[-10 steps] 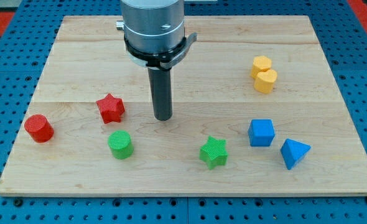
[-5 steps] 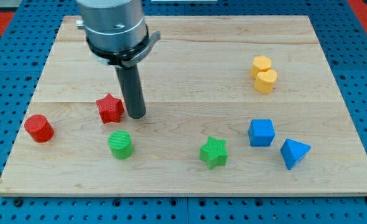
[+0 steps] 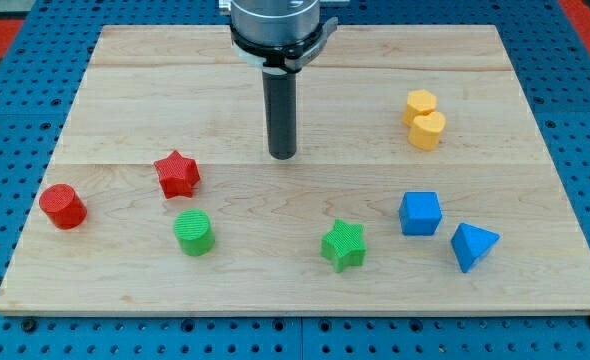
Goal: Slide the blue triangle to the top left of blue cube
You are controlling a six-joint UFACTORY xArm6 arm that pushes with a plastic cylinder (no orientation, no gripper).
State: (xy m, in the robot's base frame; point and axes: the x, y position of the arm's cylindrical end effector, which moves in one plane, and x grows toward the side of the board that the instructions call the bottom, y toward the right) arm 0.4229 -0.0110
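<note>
Left to right across a pale wooden board (image 3: 125,80): red cylinder (image 3: 63,206) close to the left edge, red star (image 3: 177,174), green cylinder (image 3: 193,233) below it. Near the middle, my tip (image 3: 283,156) touching no block, open wood on every side; no jaws on this rod, so nothing to open or close. Then green star (image 3: 343,245) toward the bottom edge. Up at right, two yellow blocks (image 3: 425,119) touching. Blue cube (image 3: 420,213), and just beside it at lower right the blue triangle (image 3: 472,246), near the bottom-right corner. Bare wood above and left of the cube. Blue pegboard (image 3: 15,100) around the board.

blue triangle (image 3: 473,246) lies just lower-right of blue cube (image 3: 420,213).
</note>
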